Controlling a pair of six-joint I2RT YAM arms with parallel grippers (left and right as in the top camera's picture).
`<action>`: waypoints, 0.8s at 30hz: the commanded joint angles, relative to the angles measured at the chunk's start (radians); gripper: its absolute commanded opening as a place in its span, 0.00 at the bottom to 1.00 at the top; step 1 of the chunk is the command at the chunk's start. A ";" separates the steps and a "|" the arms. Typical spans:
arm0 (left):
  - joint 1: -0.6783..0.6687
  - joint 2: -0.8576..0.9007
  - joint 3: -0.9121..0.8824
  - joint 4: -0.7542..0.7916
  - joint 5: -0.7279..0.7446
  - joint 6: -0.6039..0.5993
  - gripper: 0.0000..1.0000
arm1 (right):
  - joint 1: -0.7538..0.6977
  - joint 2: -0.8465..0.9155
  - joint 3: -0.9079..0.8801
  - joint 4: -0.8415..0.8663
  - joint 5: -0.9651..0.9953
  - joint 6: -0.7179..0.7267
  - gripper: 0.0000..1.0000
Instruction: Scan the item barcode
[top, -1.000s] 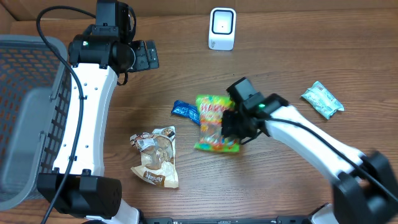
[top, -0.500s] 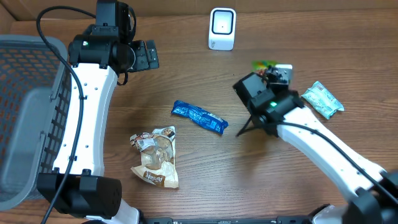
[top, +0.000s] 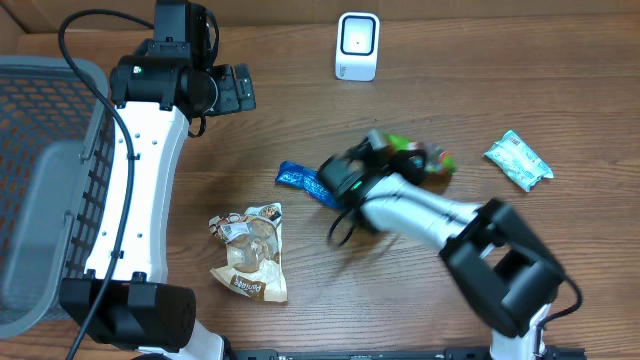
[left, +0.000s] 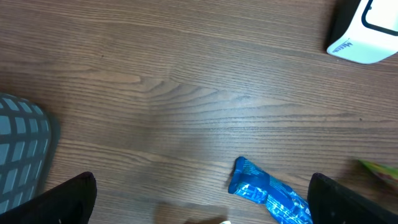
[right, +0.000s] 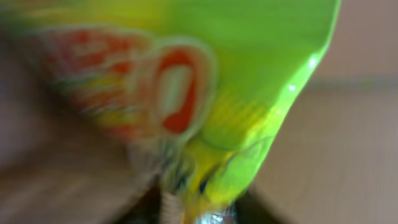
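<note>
**Bare wood by the scanner, clutter lower down**

Just below the scanner (top: 357, 45) the table (top: 300, 110) is bare. Farther below it, the right arm (top: 415, 208) and green candy bag (right: 249, 81) block the middle. A blue wrapper (top: 303, 181) lies lower left, a mint packet (top: 518, 160) lower right and the basket (top: 50, 120) far left.

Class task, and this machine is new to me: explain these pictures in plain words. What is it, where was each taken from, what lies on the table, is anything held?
This is a robot: a left arm and a right arm at a table, each ending in two fingers. One picture looks down from above, the other two from a camera on each wrist. On the table lie a blue wrapper, a brown snack bag, a pale green packet and a white box, probably the scanner; a grey basket stands alongside. The left fingers are open and empty. A green sweet bag shows blurred at the right fingers; whether they grip it cannot be told.
</note>
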 joint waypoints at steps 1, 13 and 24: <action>-0.002 0.005 0.028 0.001 -0.009 0.004 1.00 | 0.129 -0.016 0.018 -0.055 -0.141 -0.038 0.59; -0.002 0.005 0.028 0.001 -0.009 0.004 1.00 | 0.190 -0.066 0.156 -0.301 -0.651 0.282 0.65; -0.002 0.005 0.028 0.001 -0.009 0.004 1.00 | -0.351 -0.206 0.377 -0.330 -1.122 0.280 0.78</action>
